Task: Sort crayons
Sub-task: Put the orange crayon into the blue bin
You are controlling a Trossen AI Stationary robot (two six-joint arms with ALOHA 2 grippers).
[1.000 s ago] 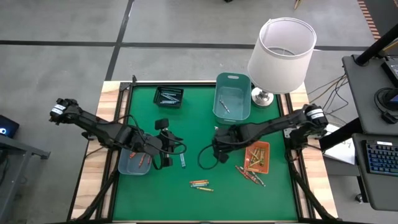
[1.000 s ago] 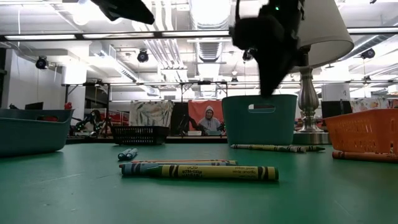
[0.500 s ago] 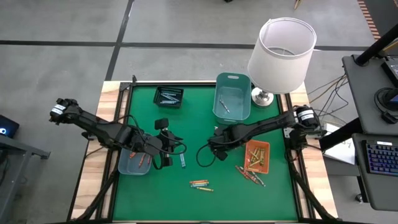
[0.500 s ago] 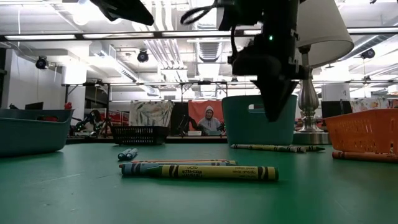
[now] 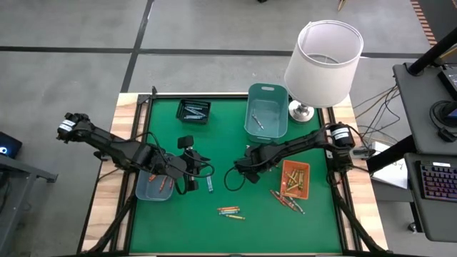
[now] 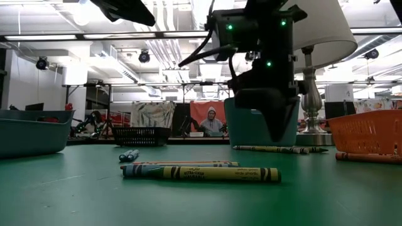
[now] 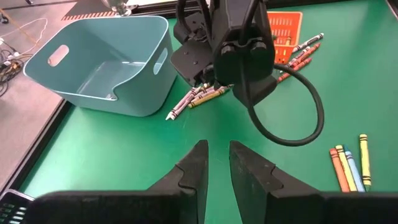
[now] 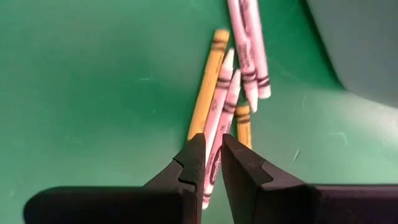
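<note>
- Step judged: lifting one pink crayon [image 8: 219, 118] from the loose crayons [image 7: 199, 96] at 6 o'clock of the teal bin [image 5: 267, 114], near surface centre.
- Advised: widen first, straddle only the one stick at mid-length, descend to the surface [image 5: 214, 143], then close; neighbouring yellow-orange crayon [image 8: 206, 87] touching, likely to drag.
- Right jaws: narrowly apart, nothing clamped, pointed down just above the pink stick.
- Right arm [image 5: 300, 145]: stretched in from 3 o'clock.
- Left jaws: slightly apart, empty, waiting toward 9 o'clock beside the grey-blue tray [image 5: 145, 190].
</note>
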